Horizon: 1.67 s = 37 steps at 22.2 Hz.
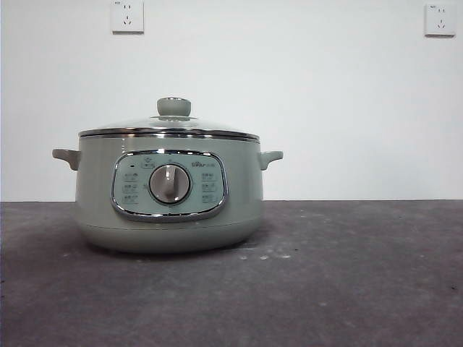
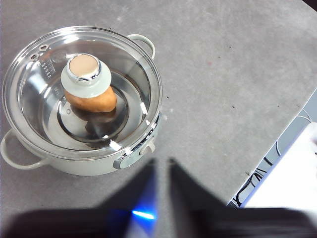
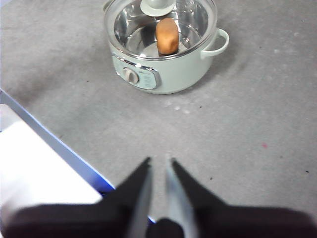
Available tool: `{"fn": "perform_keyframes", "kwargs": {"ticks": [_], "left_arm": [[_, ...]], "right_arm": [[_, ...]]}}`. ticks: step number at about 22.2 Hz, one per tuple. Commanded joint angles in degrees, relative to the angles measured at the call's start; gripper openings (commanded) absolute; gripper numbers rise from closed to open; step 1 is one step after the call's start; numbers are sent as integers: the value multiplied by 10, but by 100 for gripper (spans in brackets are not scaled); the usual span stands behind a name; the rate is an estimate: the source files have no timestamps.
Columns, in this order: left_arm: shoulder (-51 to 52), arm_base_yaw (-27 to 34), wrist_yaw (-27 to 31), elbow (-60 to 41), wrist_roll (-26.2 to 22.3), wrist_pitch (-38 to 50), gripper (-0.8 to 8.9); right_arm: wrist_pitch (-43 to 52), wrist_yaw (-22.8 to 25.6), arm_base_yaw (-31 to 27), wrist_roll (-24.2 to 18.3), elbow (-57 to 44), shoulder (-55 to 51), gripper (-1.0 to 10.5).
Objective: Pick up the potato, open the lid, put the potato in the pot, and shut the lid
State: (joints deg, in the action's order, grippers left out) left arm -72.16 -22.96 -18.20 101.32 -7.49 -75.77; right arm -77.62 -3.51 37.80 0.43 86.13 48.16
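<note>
The pale green pot (image 1: pixel 94 188) stands on the grey table, left of centre in the front view. The glass lid (image 1: pixel 170 129) sits closed on it, its green knob on top. In the left wrist view the potato (image 2: pixel 96 101) lies inside the pot (image 2: pixel 74 166) under the lid (image 2: pixel 133 74). The right wrist view also shows the potato (image 3: pixel 167 35) in the pot (image 3: pixel 178 74). My left gripper (image 2: pixel 161 162) and right gripper (image 3: pixel 159 161) are both empty, jaws close together, held high and away from the pot. Neither arm shows in the front view.
Two wall sockets (image 1: pixel 127 16) (image 1: pixel 440 19) are on the white wall behind. The table's edge with cables (image 2: pixel 257 183) lies beside the left arm. A white surface (image 3: pixel 34 158) lies past the table's edge near the right arm.
</note>
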Motion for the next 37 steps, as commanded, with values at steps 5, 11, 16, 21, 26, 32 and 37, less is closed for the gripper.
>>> {"fn": "perform_keyframes", "kwargs": {"ticks": [5,11,16,21,26,32,37], "left_arm": [[0,0,-2,0,-2,3,-4],[0,0,-2,0,-2,3,-4],[0,0,-2,0,-2,3,-4],[-1,1,2,0,-3,26,-4],[35,57,9,-20,-76,192,-4],[201,178,-31,-302,-91,501,-4],[350,248,4,-568,-90,620,-4]], "right_arm": [[-13,30,1,13,-6,8,1],[-13,62,1,13,-6,12,1],[-13,70,1,13,-6,16,1],[-13,70,1,13,-6,16,1],[-13,70,1,13,-6,16,1],[-13,70,1,13,-6,16,1],[-13,70,1,13,-6,16,1]]}}
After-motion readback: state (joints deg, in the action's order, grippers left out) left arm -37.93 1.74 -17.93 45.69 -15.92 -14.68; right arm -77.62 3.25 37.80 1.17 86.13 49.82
